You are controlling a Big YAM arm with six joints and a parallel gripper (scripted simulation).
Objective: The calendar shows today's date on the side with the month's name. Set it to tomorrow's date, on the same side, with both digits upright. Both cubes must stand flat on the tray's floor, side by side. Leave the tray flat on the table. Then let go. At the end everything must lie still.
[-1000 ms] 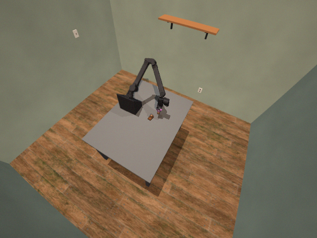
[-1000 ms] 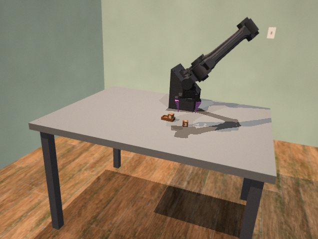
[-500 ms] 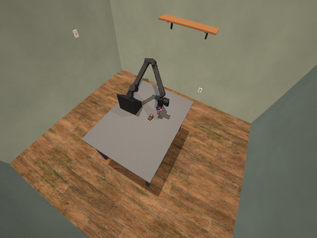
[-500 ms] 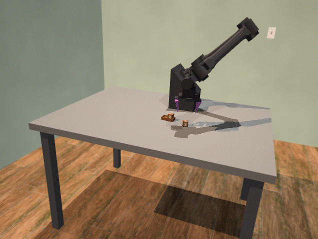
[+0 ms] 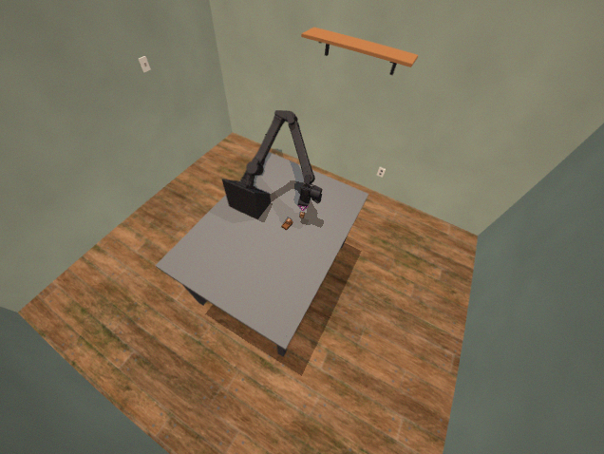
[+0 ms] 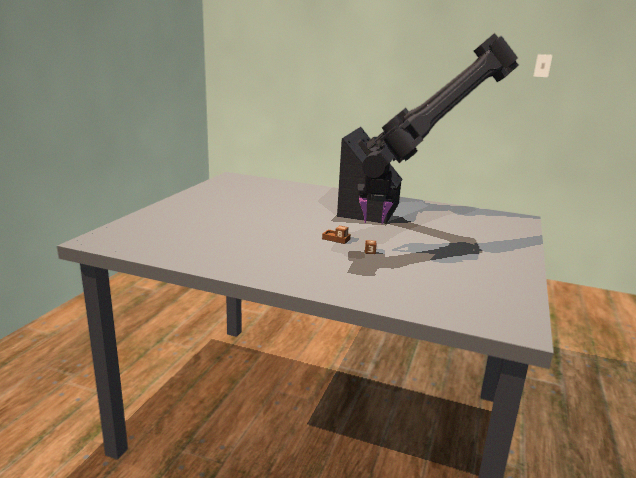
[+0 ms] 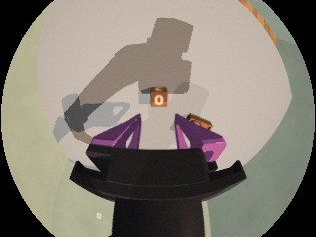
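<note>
The loose cube (image 6: 370,246) stands on the grey tabletop (image 6: 215,226), just outside the tray (image 6: 331,236), at about four o'clock from it in the exterior view. Its face toward that camera shows a 3; from the wrist view the same cube (image 7: 158,98) shows a rounded digit, likely a 0. The second cube (image 6: 341,231) sits in the tray's right half, so the slot at its nine o'clock side is free. Its digit looks like an 8, though it is too small to be sure.

The gripper (image 6: 376,211) hangs above the tabletop, well above and behind the loose cube, with its purple fingers partly spread and nothing between them. In the wrist view the cube lies at twelve o'clock from the fingers, beyond their tips.

The cube looks like a small, rigid wooden block: light, stiff, not fragile, with smooth flat faces that could slip or twist under an off-centre pinch. The best hold is probably across two opposite side faces, squarely at mid-height, leaving the wanted digit readable. The tray looks light too and may slide if nudged, so the cube should go in from above rather than being pushed.
</note>
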